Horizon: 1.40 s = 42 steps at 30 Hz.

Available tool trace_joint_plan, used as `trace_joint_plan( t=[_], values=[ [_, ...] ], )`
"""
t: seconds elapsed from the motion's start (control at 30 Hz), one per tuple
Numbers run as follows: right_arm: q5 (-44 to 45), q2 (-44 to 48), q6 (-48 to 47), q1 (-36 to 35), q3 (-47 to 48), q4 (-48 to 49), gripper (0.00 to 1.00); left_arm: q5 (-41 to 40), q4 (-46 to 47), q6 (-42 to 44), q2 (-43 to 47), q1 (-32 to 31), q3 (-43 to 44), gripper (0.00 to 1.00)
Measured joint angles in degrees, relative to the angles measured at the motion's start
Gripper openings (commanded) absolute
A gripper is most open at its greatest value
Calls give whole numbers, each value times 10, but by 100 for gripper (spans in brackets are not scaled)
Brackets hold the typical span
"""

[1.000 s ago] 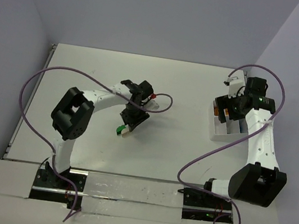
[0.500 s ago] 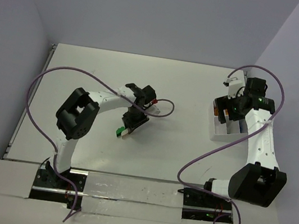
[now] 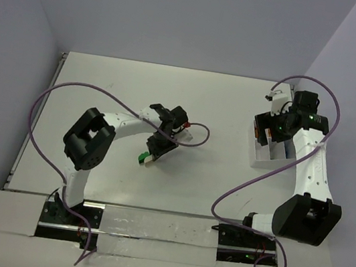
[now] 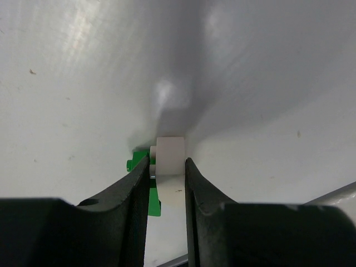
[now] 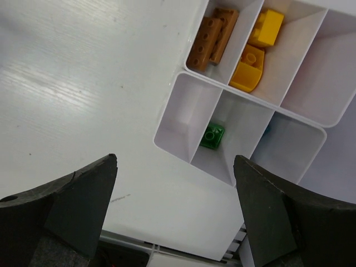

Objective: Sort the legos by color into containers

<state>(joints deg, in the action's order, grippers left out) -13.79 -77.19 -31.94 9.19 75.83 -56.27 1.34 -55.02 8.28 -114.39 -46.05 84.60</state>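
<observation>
My left gripper (image 3: 150, 152) is low over the table's middle, its jaws closed on a white lego (image 4: 169, 147). A green lego (image 4: 138, 165) sits against the white one, just outside the left finger; both show as one small green and white spot in the top view (image 3: 141, 159). My right gripper (image 3: 268, 129) is open and empty above the white compartment tray (image 3: 263, 162). In the right wrist view the tray (image 5: 181, 114) holds brown legos (image 5: 211, 34), yellow and orange legos (image 5: 253, 53), one green lego (image 5: 212, 136) and a bit of teal (image 5: 267, 129).
A purple cable loops from each arm over the table. Grey walls stand behind and on both sides. The tray lies near the table's right edge.
The left arm has shifted right and its gripper has moved slightly nearer with the white and green legos. The right arm has barely moved.
</observation>
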Motion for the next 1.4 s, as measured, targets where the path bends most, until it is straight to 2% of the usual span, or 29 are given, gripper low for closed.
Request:
trace_joint_plan(
  t=[0.27,0.4,0.57,0.7,0.8,0.9,1.07,1.27,1.4],
  values=[
    [-120,-48,10,0,128,-51,93,-127,104,119,154,-121,-142,0],
    [-182,-79,23,-9,172,-73,93,-215,202,214,226,-168,-242,0],
    [-209,-103,51,-84,180,-79,93,-330,400,406,303,-227,-431,0],
    [-217,-104,95,-181,164,-68,93,-389,638,612,322,-252,-580,0],
    [-220,-110,143,-240,158,-54,93,-420,813,739,303,-260,-649,0],
    [-210,-125,196,-293,155,-27,93,-436,926,821,282,-273,-671,0],
    [-170,-156,269,-382,154,12,91,-450,1019,874,281,-297,-663,0],
    [-116,-200,325,-476,156,37,89,-459,1067,890,275,-313,-636,0],
    [-89,-222,336,-503,162,40,85,-460,1064,886,275,-317,-624,0]
  ],
)
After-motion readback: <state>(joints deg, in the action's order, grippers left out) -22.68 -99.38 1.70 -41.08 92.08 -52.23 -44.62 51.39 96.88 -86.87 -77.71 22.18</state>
